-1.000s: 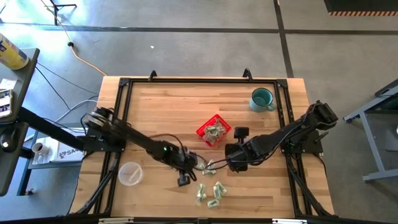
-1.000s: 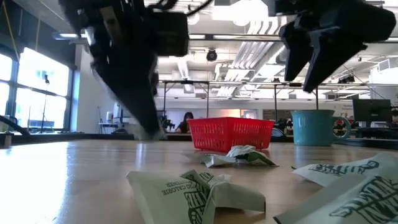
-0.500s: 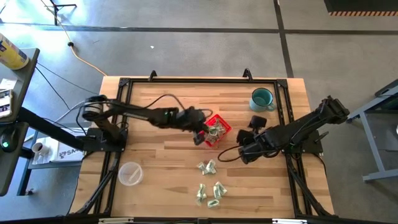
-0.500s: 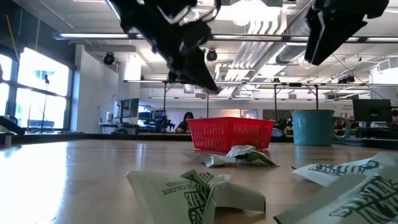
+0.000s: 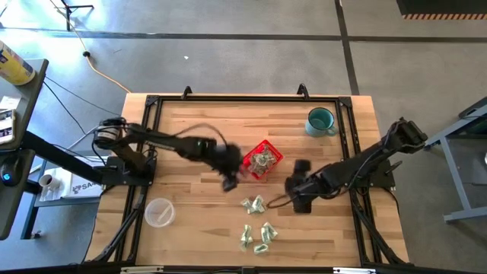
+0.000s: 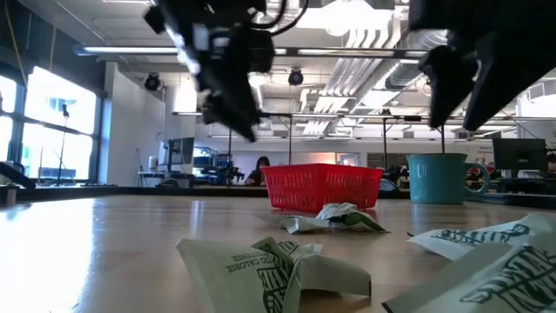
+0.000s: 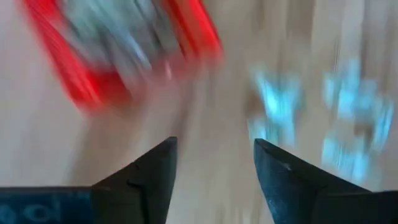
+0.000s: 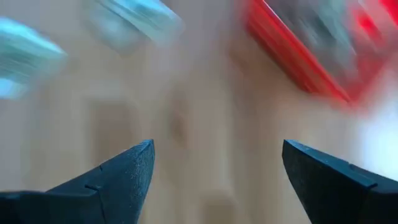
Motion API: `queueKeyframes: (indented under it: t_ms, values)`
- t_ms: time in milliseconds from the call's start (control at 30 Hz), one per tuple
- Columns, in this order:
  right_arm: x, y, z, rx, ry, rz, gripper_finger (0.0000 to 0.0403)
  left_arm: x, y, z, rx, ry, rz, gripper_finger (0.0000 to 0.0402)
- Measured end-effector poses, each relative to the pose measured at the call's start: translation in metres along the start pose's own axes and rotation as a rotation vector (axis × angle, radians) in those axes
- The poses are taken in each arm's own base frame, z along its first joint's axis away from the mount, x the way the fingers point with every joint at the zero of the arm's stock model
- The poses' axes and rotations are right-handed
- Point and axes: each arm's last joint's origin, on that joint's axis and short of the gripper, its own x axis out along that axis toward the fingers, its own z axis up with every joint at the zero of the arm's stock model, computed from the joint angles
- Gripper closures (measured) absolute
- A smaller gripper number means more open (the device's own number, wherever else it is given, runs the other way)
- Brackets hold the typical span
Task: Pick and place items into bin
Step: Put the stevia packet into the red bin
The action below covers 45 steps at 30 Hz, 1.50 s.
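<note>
The red bin [image 5: 275, 152] stands at the table's middle with several pale items [image 5: 264, 159] inside it. More items lie loose on the wood nearer the front edge: a pair [image 5: 253, 203] and a cluster [image 5: 259, 234], also close in the low view [image 6: 278, 261]. My left gripper [image 5: 228, 183] hangs open above the table just left of the bin, with nothing between its fingers [image 7: 214, 142]. My right gripper [image 5: 298, 204] hangs open to the right of the loose pair, also empty [image 8: 217, 143].
A teal mug [image 5: 319, 120] stands at the far right of the table. A clear plastic cup [image 5: 160, 212] stands at the near left. A black frame rail [image 5: 152, 103] runs around the tabletop. Bare wood lies between the bin and the cup.
My left gripper has risen from beside the loose items at the front and swung toward the far edge until it was over the bin. It has then drawn back to the bin's left side. My right gripper has shifted slightly toward the table's right and near edges.
</note>
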Motion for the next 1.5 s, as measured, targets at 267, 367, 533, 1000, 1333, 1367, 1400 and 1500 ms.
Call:
queueKeyframes:
  t_ms: [267,367,533,1000,1333,1367,1400,1500]
  values:
    - [0.033,0.019,0.026,-0.291,-0.298,0.185,0.0061,0.006,-0.054,-0.068,0.137,0.272,0.086,0.0178]
    - [0.052,0.023,0.038,-0.363,-0.296,0.205,0.0062,0.005,-0.070,-0.086,0.097,0.266,0.120,0.0201]
    - [0.077,0.026,0.056,-0.421,-0.217,0.226,0.0079,0.002,-0.092,-0.106,0.055,0.250,0.135,0.0235]
    - [0.117,0.009,0.078,-0.492,-0.065,0.309,0.0152,-0.003,-0.113,-0.135,-0.026,0.194,0.200,0.0270]
    - [0.117,0.003,0.083,-0.481,-0.049,0.334,0.0222,-0.001,-0.111,-0.140,-0.064,0.192,0.222,0.0275]
    - [0.116,0.004,0.085,-0.481,-0.057,0.338,0.0236,-0.001,-0.110,-0.140,-0.063,0.190,0.224,0.0275]
    - [0.114,0.004,0.087,-0.482,-0.064,0.342,0.0252,-0.001,-0.110,-0.140,-0.062,0.184,0.228,0.0275]
    - [0.111,0.005,0.093,-0.495,-0.090,0.344,0.0299,-0.001,-0.110,-0.139,-0.061,0.175,0.234,0.0275]
